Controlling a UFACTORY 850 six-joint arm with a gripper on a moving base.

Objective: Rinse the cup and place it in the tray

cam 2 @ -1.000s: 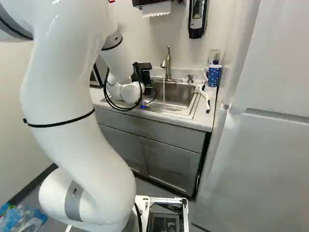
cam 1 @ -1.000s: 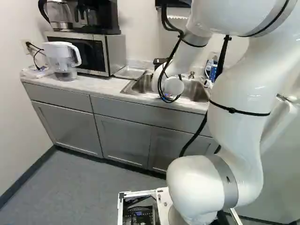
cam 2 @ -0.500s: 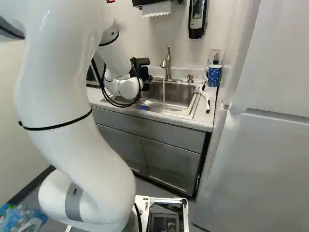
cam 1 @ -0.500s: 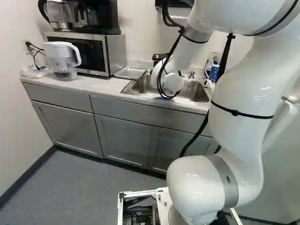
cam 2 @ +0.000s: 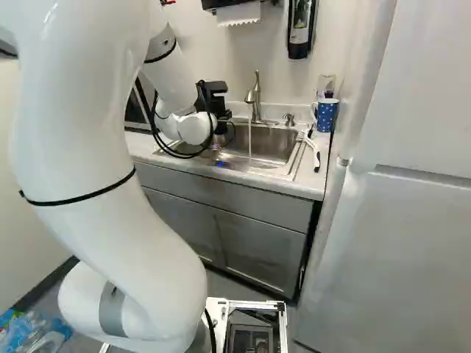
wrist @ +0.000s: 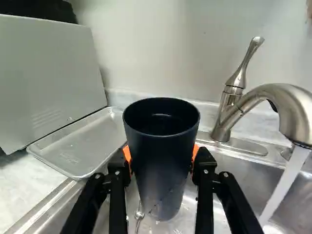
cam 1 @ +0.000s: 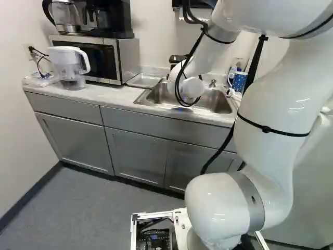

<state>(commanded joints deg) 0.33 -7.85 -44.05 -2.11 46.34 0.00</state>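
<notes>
Two orange pads (wrist: 127, 155) touch a dark cup (wrist: 161, 165) from opposite sides, so the pincer (cam 2: 220, 115) has hold of it, its fingers parted by the cup's width. The cup is roughly upright, mouth up, over the sink (cam 2: 257, 143). Water runs from the faucet (wrist: 292, 107) into the sink, well apart from the cup. The metal tray (wrist: 80, 146) lies on the bench (cam 1: 101, 95), between the sink and the microwave (cam 1: 125, 60). A white pitcher (cam 1: 65, 60) stands near the microwave. At the right of the right base view, a blue dotted mug (cam 2: 326, 116) stands beside the sink.
</notes>
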